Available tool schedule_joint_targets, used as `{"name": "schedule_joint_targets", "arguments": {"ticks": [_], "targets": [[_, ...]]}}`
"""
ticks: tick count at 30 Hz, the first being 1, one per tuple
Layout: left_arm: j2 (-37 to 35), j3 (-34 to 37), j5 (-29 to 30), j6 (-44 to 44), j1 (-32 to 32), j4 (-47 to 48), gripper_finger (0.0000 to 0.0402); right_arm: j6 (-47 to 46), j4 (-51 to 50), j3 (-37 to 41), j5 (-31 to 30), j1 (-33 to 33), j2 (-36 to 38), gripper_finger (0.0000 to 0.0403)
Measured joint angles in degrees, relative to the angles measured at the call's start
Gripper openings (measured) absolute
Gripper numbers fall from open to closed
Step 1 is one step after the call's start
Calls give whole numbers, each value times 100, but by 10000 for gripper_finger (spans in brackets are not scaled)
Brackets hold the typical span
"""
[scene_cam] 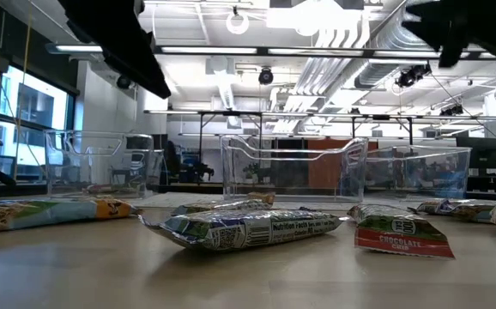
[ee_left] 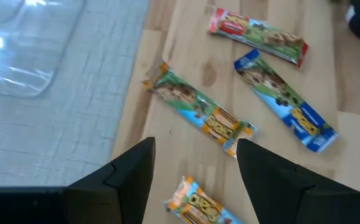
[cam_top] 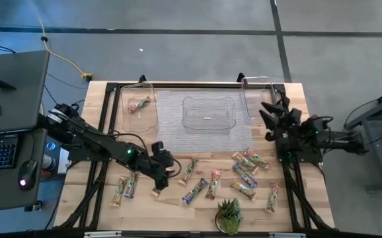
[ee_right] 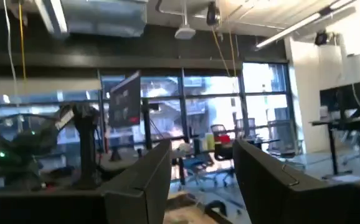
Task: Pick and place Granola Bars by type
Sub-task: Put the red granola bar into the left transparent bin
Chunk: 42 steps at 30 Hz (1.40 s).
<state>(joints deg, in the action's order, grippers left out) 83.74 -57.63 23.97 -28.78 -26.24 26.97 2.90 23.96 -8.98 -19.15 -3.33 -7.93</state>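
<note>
Wooden tabletop [cam_top: 98, 119] carries Granola Bars [cam_top: 212, 184] scattered along its front edge, light, slick and crinkly, best pinched across the middle, where the left gripper [ee_left: 195, 171] hovers unclenched, the right gripper [ee_right: 202, 174] parted and raised at the right edge.

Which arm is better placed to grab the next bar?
Left. The left gripper hangs open over the loose bars; one bar lies just ahead of its fingers. The right gripper is raised at the table's right edge, facing the room.
</note>
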Motion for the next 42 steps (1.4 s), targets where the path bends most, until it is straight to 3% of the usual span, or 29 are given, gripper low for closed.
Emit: {"name": "schedule_joint_targets", "arguments": {"ticks": [7,13,16,19,24,27,35,39,42], "targets": [[0,-2,405,3,2,-1,220,-429,-2625,-2290,112,118,-2324,156],[0,-2,367,-19,2,-3,220,-1779,-6414,-4325,34,591,-4449,156],[0,-7,351,-21,-2,-1,220,-2946,-7818,-4899,262,871,-5304,156],[0,-7,244,-26,-2,7,220,-3826,-8322,-4967,744,1208,-6022,156],[0,-7,146,-36,-2,15,220,-4518,-8439,-4719,1398,1764,-6952,156],[0,-7,22,-36,-2,14,220,-5028,-8710,-4707,1359,1999,-7309,156],[0,-7,12,-148,-2,12,220,-5733,-9721,-4679,1527,2281,-7831,156],[0,-7,10,-148,-2,13,220,-5755,-9644,-4281,2156,2304,-7825,156],[0,-7,10,-149,-2,14,220,-5753,-9450,-3883,2257,2304,-7777,156]]}}
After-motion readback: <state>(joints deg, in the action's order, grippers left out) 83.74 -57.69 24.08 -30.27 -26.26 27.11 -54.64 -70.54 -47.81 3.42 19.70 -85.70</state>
